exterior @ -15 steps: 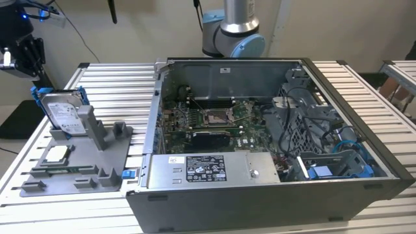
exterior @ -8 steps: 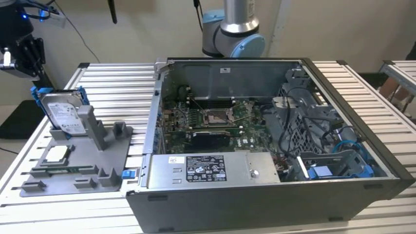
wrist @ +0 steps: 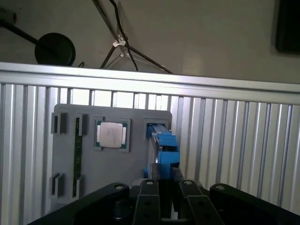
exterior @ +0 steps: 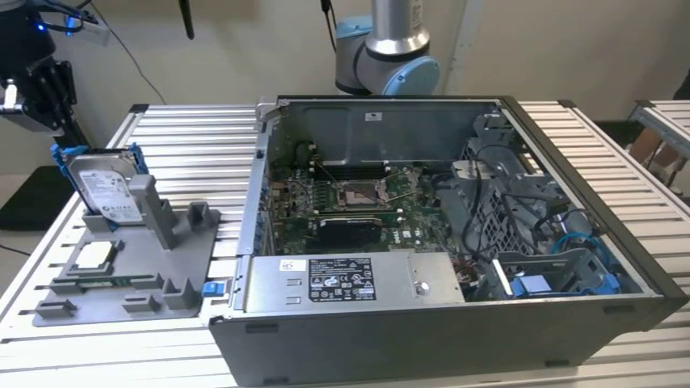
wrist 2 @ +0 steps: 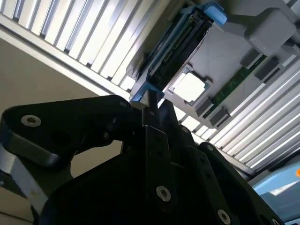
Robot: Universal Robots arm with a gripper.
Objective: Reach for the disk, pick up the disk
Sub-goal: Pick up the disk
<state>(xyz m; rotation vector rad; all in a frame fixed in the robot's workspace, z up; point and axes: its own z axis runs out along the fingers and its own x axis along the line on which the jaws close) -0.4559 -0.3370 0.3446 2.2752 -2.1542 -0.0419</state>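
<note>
While one pincer (exterior: 52, 105) hovers, one disk (exterior: 106, 187), apparently ungrasped, one chip (exterior: 95, 253)

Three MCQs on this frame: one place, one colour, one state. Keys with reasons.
1. Where is the disk?
A. inside the case
B. on edge in the grey tray
C. hanging in the air

2. The disk's bracket is:
A. blue
B. red
C. yellow

3. The case is:
A. closed
B. upside down
C. open, board exposed

Key:
1 B: it stands in a tray slot, at the exterior view's left of the case.
2 A: the frame is blue in both wrist views.
3 C: the board shows inside it.
</note>
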